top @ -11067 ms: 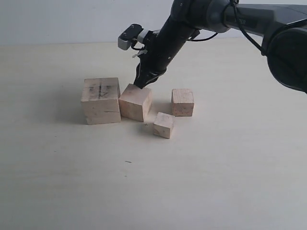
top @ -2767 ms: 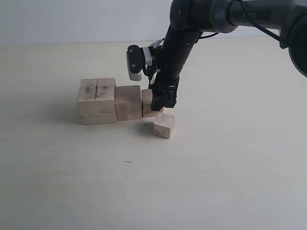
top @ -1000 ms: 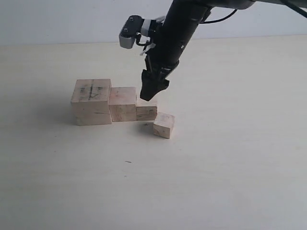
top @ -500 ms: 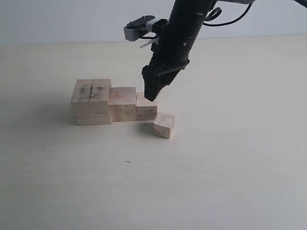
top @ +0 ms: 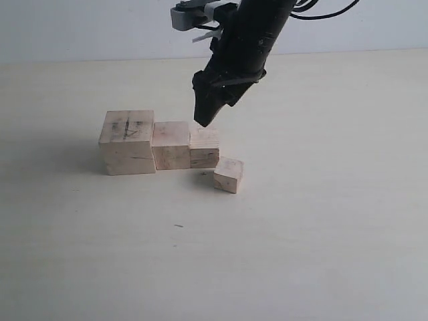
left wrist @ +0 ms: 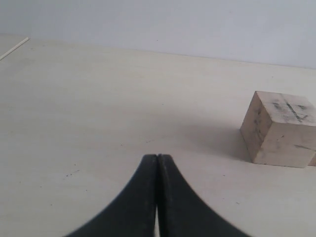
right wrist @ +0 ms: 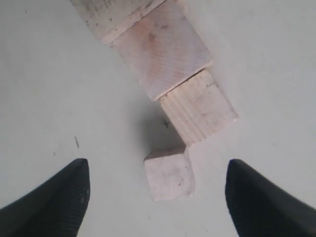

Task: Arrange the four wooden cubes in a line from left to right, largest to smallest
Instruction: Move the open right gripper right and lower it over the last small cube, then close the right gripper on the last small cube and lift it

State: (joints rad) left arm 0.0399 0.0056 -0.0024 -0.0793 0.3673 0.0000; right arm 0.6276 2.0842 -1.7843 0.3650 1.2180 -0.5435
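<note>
Largest cube [top: 128, 142], second cube [top: 171, 144] and third cube [top: 204, 148] touch in a row, left to right — smallest cube [top: 229, 174] sits just nearer, right. Right gripper [top: 204, 115] hangs spread above them; left gripper [left wrist: 157, 158] clenched, empty.

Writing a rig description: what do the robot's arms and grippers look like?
The right arm is black with rounded links, black cables looping off it and a grey-and-white camera module at the wrist. The right gripper and left gripper have matte black fingers tapering toward the tips. No markings visible.
</note>
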